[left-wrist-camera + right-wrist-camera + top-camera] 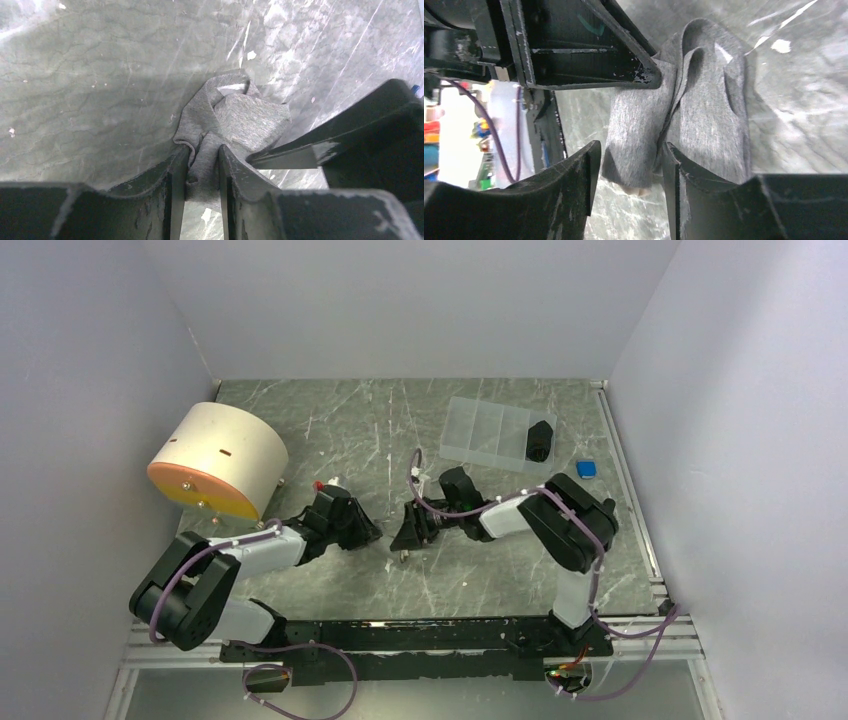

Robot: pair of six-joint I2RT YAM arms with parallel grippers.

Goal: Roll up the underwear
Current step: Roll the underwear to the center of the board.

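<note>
- At the middle of the grey marbled tabletop [330,430], the crumpled grey knit underwear [240,120] lies bunched between both arms.
- The left pincer [202,156] pinches one fold.
- The right pincer [631,150] straddles another fold; I cannot tell if it grips.
- Rolling looks to be mid-way; the next move calls for turning the cloth over tightly.

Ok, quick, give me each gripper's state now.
Left gripper: closed on the grey underwear.
Right gripper: half open around the same underwear.
</note>
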